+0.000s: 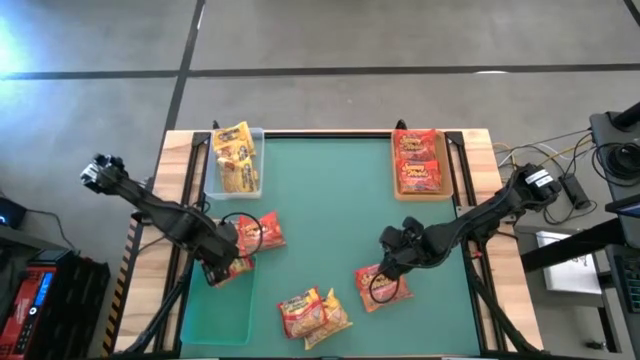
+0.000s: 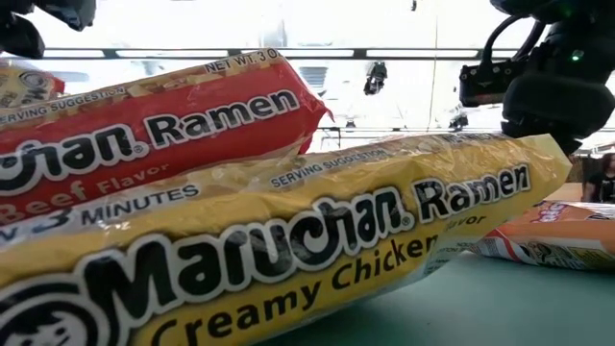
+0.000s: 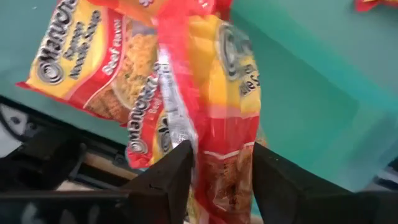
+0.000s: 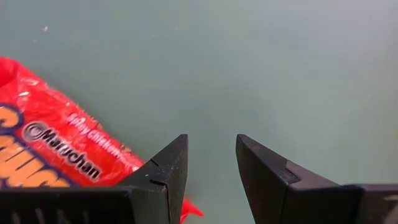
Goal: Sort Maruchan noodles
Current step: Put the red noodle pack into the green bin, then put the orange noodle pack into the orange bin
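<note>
Trouble brewing at left tool: clamped on red packet by crinkly end, dangling over green tray. Could slip free or drag neighbouring beef packet along. Right tool, slightly parted and empty beside spicy chicken packet, might nudge rather than grip.

On the green mat lie about five loose noodle packets: two by the left arm, two at the near edge, one red and one yellow, and a red-orange one by the right arm. There are two trays at the far side, a clear one holding about two yellow packets and a tan one holding two red packets. Two arms work over the table, each with one gripper, left and right.
</note>
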